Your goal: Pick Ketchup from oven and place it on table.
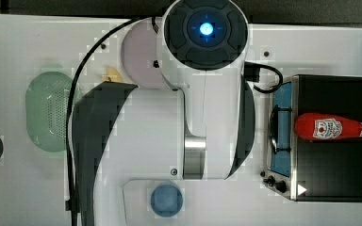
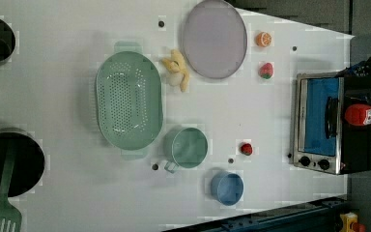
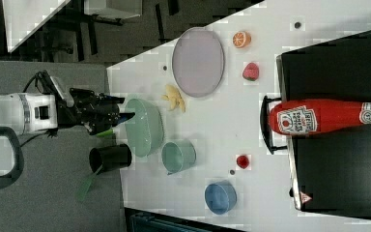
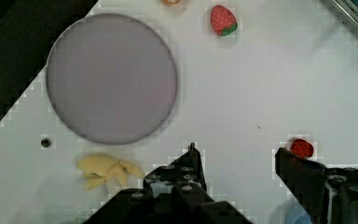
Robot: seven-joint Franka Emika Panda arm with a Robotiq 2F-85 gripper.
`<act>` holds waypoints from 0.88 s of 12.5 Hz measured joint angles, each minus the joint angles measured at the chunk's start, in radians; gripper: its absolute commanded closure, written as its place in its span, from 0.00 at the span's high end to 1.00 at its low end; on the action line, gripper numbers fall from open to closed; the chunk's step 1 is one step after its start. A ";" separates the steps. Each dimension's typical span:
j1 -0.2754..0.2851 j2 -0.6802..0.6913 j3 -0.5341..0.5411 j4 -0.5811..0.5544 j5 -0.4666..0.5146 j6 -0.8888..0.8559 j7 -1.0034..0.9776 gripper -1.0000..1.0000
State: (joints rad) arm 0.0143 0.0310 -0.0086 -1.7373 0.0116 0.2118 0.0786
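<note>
Ketchup (image 1: 332,127): lies on its side on the black top of the oven (image 1: 330,165), not inside it; its base reaches the front edge above the door handle and its white cap points to the back edge.
Oven: stands on the table (image 2: 251,116) with its blue glass door shut.
Gripper (image 4: 237,161): fingers apart with nothing between them; in the right view (image 3: 121,116) it hovers high and well apart from the oven, above the open table.
Near the oven: a strawberry toy (image 2: 266,70) and an orange slice (image 2: 263,39) by the lilac plate (image 2: 214,38); a small red toy (image 2: 246,148) in front of the oven's knobs.
Step, judged: the reach toward the bottle is under way.
Risk, rolling: a round bottle on a flat top would likely roll under a push from one finger, and could drop off the oven.
Risk, grip: closing on the tapered neck instead of the labelled body may let it tip or slip.
Risk, placing: the table holds many toys and dishes, so a careless set-down could knock one.
</note>
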 measured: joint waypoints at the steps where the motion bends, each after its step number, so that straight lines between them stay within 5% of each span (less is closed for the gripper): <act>1: -0.019 -0.200 -0.008 -0.188 -0.040 -0.207 0.000 0.75; 3: -0.047 -0.393 -0.013 -0.262 -0.008 -0.261 0.000 0.98; 4: -0.044 -0.493 -0.026 -0.180 -0.005 -0.238 0.004 1.00; 7: -0.017 -0.362 -0.039 -0.208 0.006 -0.169 0.004 1.00; 11: -0.076 -0.334 -0.159 -0.239 -0.032 -0.144 0.002 1.00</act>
State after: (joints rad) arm -0.0620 -0.3025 -0.1674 -1.9766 -0.0201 0.0679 0.0807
